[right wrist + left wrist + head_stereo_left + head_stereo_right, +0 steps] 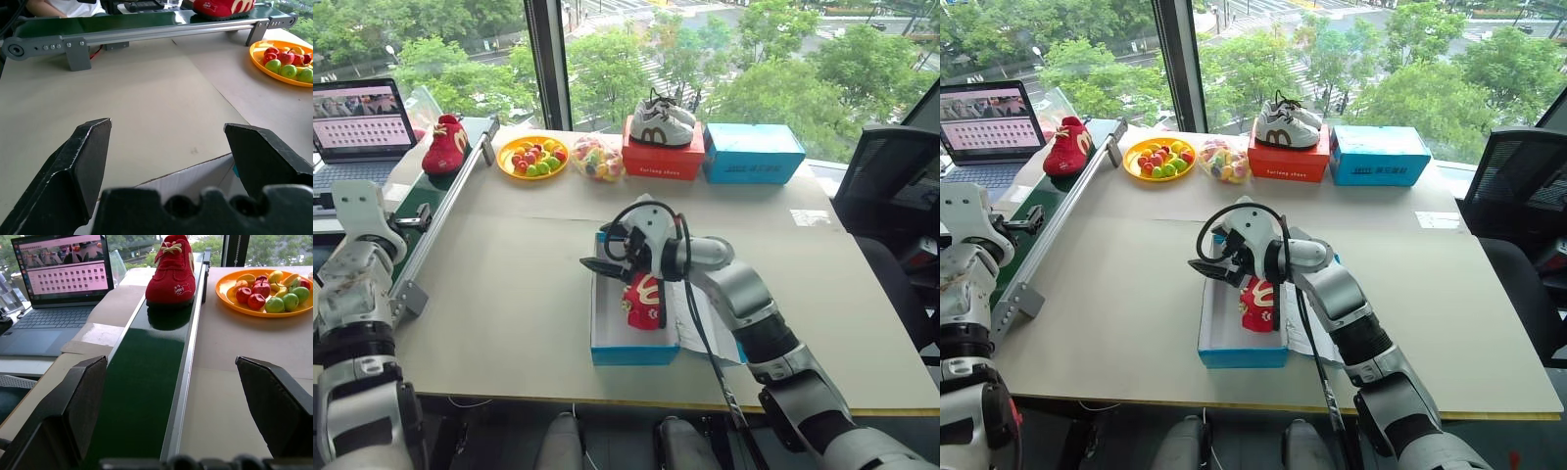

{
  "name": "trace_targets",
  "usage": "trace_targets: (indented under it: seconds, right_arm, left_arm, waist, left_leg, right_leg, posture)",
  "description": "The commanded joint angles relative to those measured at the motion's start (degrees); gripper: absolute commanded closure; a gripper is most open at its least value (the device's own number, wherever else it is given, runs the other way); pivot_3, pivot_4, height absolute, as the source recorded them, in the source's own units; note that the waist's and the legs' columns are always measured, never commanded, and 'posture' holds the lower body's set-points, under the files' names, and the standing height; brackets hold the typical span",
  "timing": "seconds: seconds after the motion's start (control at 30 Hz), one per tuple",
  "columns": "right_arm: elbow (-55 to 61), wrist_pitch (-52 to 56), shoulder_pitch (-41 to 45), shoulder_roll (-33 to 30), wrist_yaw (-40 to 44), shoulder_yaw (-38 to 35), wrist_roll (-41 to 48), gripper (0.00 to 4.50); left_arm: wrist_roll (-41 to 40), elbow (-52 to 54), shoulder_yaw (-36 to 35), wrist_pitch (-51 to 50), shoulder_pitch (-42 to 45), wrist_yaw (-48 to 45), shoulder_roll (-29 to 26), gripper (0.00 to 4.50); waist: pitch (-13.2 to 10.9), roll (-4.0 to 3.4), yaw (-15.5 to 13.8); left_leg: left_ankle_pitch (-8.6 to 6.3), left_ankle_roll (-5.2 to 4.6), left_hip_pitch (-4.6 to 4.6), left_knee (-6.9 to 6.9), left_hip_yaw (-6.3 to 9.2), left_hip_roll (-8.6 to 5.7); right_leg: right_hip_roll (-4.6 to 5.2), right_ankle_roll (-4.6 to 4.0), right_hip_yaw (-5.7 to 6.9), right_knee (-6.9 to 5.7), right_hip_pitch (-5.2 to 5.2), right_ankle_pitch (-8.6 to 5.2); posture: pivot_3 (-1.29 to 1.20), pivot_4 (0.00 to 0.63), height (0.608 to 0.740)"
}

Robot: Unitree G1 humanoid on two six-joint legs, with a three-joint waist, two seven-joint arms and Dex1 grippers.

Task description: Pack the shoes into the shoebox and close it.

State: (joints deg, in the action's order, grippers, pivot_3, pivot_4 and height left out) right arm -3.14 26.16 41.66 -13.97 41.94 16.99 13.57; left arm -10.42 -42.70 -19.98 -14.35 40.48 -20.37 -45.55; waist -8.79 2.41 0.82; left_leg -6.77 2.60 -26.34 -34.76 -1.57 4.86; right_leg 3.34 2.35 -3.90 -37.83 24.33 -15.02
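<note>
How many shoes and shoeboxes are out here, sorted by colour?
Red shoes: 2, one on the green belt, one in the open blue box
White shoes: 2
Blue boxes: 2, open and closed
Red box: 1
Total: 7

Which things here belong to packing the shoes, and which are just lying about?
For the job: red sneaker in the box; red sneaker on the conveyor belt; open blue shoebox.
Lying about: white sneakers; red shoebox; other blue box; fruit plate; laptop.
</note>
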Motion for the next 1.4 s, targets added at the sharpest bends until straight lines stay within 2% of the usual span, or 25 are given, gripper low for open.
trace_targets:
  seconds: [0.03,0.2,0.37,0.57,0.87,1.17,1.27,1.4]
  right_arm:
    - [5.29,2.0,-0.64,-0.6,-0.38,-2.83,1.54,0.12]
    - [8.53,4.42,-2.86,-1.96,-0.65,-3.59,1.57,0.12]
    - [9.89,6.35,-3.21,-1.98,-1.85,-4.7,2.17,0.12]
    - [11.89,9.05,-3.47,-1.94,-3.32,-6.89,3.18,0.12]
    - [12.29,9.86,-2.97,-2.91,-3.39,-6.27,2.43,0.12]
    - [13.21,10.87,-3.0,-3.71,-3.28,-5.74,1.96,0.12]
    - [13.29,11.01,-3.09,-4.15,-3.35,-5.61,1.7,0.0]
    - [13.38,11.19,-3.15,-4.63,-3.5,-5.43,1.22,0.0]
  left_arm:
    - [2.18,-7.76,1.61,3.96,4.99,-2.83,-3.34,0.0]
    - [3.06,-18.25,1.32,7.61,10.1,-2.69,-6.31,0.0]
    - [1.9,-23.16,0.22,11.16,11.49,-4.33,-6.99,0.0]
    - [0.46,-24.99,-1.25,12.18,10.97,-5.86,-7.42,0.0]
    - [0.13,-25.09,-1.94,12.47,10.34,-6.86,-7.0,0.0]
    - [0.64,-26.93,-0.52,2.99,6.85,-11.3,-6.28,0.0]
    - [0.48,-27.04,-0.63,0.06,5.47,-11.39,-6.16,0.74]
    - [-0.5,-25.79,-1.43,-1.29,4.93,-12.1,-5.57,2.18]
  waist:
    - [0.0,0.0,-0.05]
    - [0.0,0.02,0.01]
    - [0.0,0.02,-0.02]
    - [0.0,0.07,-0.09]
    - [0.0,0.09,-0.08]
    - [0.0,0.08,-0.03]
    - [0.01,0.07,0.02]
    - [0.06,-0.04,-0.46]
  left_leg:
    - [0.0,0.0,0.0,0.01,0.0,0.0]
    - [0.0,0.0,0.0,0.0,0.0,0.0]
    - [0.0,0.01,0.0,0.0,0.0,0.0]
    - [0.0,0.01,0.0,-0.01,0.0,0.0]
    - [0.0,0.01,0.0,-0.01,0.0,0.01]
    - [0.0,0.01,0.0,-0.01,-0.01,0.01]
    - [0.0,0.01,0.02,-0.01,-0.01,0.0]
    - [-0.04,0.07,0.22,0.03,-0.01,0.01]
  right_leg:
    - [0.0,0.0,0.0,0.01,0.0,0.0]
    - [0.0,0.0,0.0,-0.02,0.0,0.0]
    - [0.0,0.0,0.0,-0.06,0.03,-0.01]
    - [0.01,0.0,0.01,-0.07,0.02,-0.01]
    - [0.01,0.0,0.01,-0.08,0.02,-0.01]
    - [0.01,0.0,0.01,-0.09,0.03,-0.01]
    - [0.01,-0.01,0.01,-0.14,0.03,-0.02]
    - [0.02,-0.07,0.03,-0.25,-0.07,-0.07]
  posture:
    - [0.0,0.15,0.74]
    - [0.0,0.15,0.74]
    - [0.0,0.15,0.74]
    - [0.0,0.15,0.74]
    - [0.0,0.15,0.74]
    - [0.0,0.15,0.74]
    - [0.0,0.15,0.74]
    - [0.0,0.15,0.74]
